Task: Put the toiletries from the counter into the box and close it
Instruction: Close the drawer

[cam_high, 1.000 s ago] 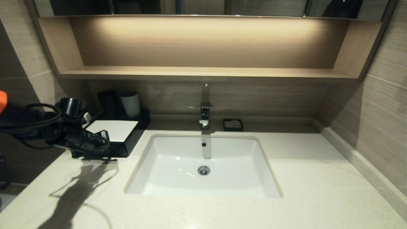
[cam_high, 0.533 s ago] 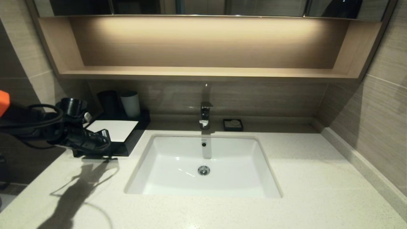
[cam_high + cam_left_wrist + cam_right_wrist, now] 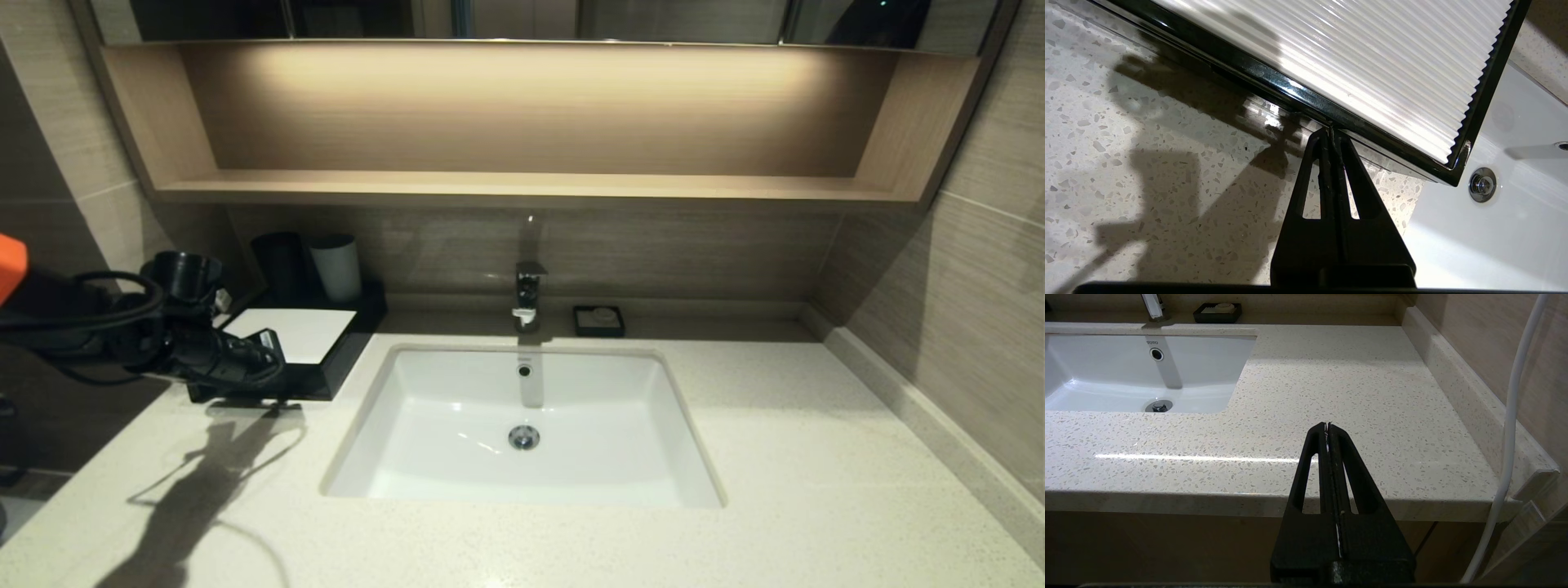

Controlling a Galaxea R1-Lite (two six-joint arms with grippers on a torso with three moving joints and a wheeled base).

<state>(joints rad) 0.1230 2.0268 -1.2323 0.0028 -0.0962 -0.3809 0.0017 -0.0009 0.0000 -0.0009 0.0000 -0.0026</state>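
The box [image 3: 282, 347] sits drawer-shut on the counter [image 3: 735, 457], the closed left pincer [image 3: 1331, 132] at its front edge.

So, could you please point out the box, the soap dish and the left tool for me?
box [image 3: 298, 333]: head view, on its white top panel.
soap dish [image 3: 598, 321]: head view, on its dark rim.
left tool [image 3: 1331, 131]: left wrist view, at the closed tips against the box's front edge.
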